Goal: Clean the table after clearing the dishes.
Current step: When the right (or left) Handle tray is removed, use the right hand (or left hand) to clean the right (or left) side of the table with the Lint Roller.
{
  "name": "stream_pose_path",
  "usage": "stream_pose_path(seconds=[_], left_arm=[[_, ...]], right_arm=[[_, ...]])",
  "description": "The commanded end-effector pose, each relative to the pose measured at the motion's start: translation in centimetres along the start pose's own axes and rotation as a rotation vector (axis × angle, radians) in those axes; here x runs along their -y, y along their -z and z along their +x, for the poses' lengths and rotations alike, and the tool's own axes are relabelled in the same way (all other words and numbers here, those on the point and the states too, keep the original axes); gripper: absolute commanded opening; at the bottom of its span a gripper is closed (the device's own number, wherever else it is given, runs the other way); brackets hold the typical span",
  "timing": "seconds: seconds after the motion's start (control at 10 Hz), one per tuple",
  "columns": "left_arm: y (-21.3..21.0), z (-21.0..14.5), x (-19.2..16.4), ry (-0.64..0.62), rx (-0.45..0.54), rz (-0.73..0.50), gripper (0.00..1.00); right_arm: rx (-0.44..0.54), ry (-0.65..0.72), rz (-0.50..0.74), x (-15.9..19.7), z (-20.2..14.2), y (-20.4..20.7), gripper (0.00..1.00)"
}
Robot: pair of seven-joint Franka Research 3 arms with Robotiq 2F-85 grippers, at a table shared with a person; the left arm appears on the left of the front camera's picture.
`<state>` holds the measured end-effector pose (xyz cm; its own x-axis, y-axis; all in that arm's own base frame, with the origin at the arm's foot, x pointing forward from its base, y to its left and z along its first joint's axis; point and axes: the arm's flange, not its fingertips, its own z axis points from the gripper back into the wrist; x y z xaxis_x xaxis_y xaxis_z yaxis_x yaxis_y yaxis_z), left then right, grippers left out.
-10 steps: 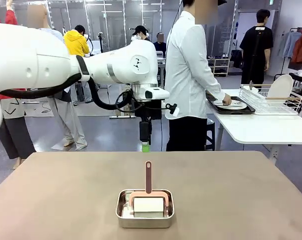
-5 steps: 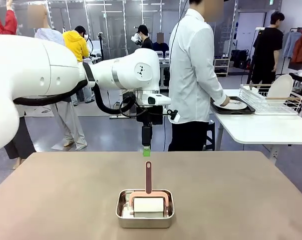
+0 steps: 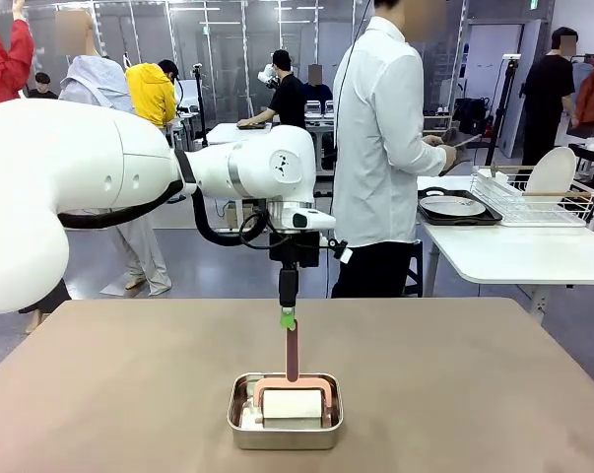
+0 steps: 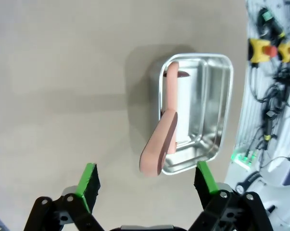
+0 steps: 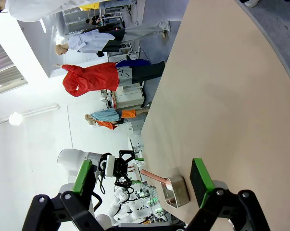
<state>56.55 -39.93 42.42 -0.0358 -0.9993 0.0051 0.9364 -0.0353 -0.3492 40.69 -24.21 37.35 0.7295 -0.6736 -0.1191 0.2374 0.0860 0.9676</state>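
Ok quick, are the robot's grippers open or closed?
Left gripper: open, holding nothing, above the pink handle.
Right gripper: open, holding nothing.

Rounded, glossy white shells make up the left arm (image 3: 99,187), with a grey band at one joint, a small dark mark on the wrist housing and a looping black cable (image 3: 210,233). The left gripper (image 4: 147,177) and right gripper (image 5: 140,178) are black bolted linkages tipped with green pads (image 4: 89,183). The person (image 3: 380,148) wears a white long-sleeved shirt and dark trousers.
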Motion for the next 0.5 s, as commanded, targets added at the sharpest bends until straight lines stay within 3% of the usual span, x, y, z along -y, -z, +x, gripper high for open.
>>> stream_pose_path(seconds=[0.0, 0.4], left_arm=[[-0.3, 1.0, -0.4, -0.014, 0.012, -0.068, 1.00], [2.1, 1.3, -0.8, -0.019, 0.030, -0.130, 1.00]], right_arm=[[-0.012, -0.005, -0.008, -0.2, -0.2, -0.2, 1.00], [-0.012, -0.005, -0.008, -0.2, -0.2, -0.2, 1.00]])
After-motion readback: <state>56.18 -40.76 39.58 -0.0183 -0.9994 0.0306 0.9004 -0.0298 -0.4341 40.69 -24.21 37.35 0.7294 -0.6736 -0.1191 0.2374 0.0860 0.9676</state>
